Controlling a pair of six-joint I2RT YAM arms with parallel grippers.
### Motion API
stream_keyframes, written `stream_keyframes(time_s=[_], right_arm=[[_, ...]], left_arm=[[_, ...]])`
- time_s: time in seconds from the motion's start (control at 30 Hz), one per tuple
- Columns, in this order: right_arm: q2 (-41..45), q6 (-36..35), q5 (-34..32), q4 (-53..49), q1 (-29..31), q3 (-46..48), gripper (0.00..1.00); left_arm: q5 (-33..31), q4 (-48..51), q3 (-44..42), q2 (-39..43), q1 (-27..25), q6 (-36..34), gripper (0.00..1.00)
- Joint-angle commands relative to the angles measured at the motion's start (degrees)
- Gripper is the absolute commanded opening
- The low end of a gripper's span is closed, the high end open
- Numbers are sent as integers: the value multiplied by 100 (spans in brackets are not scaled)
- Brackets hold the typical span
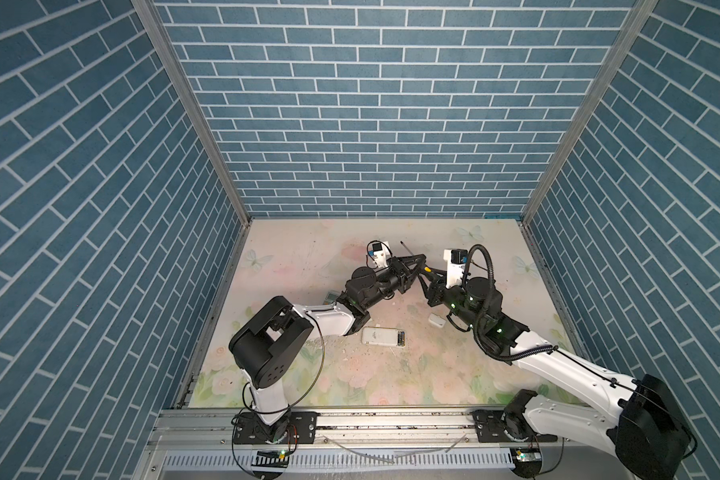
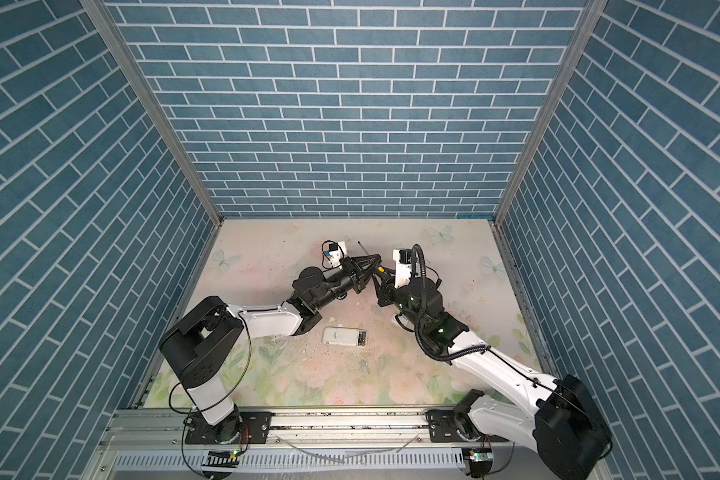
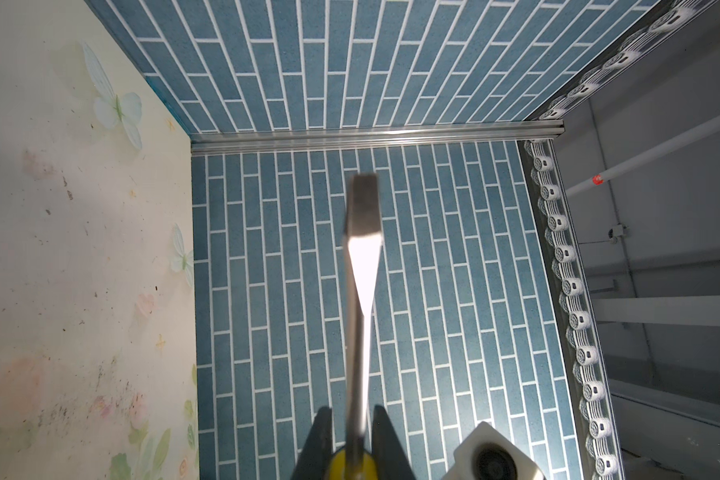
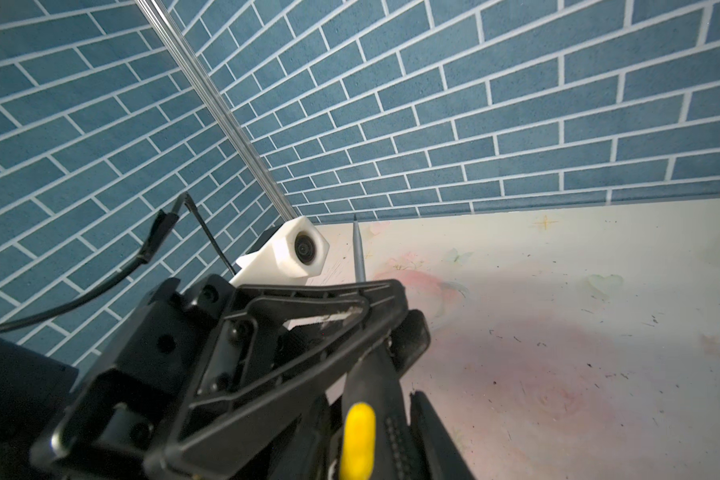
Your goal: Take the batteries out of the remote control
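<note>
Hands of both arms are hovering close together over the upper middle of the pale, flower-printed desk [image 1: 308,374] in both top views. The left hand [image 1: 420,262] [image 2: 376,260] is pinching a flat-bladed steel screwdriver with a black-and-yellow handle [image 3: 362,270]. Its jaws are standing nearly closed on the handle's yellow front end, and the shaft is pointing up and left towards the blue brick-patterned back wall [image 1: 391,104].

The right hand [image 1: 425,279] is sitting just lower right of it, straddling the rear of the same handle. In the right wrist view a thin strip of desk is showing between the handle and one finger [image 4: 429,432], so I cannot tell whether that hand is actually gripping.

The white rectangular remote control [image 1: 381,336] [image 2: 344,336] is lying flat, back side up, in the lower centre of the desk, apart from both hands. Its bay at the right end is standing uncovered, and the batteries [image 1: 400,336] are showing there as small dark shapes, too small to count. A small white rectangular cover plate [image 1: 436,320] is lying to the remote's right, beside the right arm.
</note>
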State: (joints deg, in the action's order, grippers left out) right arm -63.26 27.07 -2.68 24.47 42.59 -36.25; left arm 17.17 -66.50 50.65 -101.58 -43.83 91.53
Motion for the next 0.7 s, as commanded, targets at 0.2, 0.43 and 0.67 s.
stream_keyframes(time_s=[0.2, 0.43, 0.67], right_arm=[[217, -386, 21, 251, 39, -233, 15], [178, -439, -94, 123, 40, -355, 0], [325, -423, -196, -891, 39, -653, 0]], left_arm=[[333, 9, -108, 97, -239, -100, 0], [280, -7, -235, 173, -231, -160, 0], [268, 268, -434, 422, -42, -558, 27]])
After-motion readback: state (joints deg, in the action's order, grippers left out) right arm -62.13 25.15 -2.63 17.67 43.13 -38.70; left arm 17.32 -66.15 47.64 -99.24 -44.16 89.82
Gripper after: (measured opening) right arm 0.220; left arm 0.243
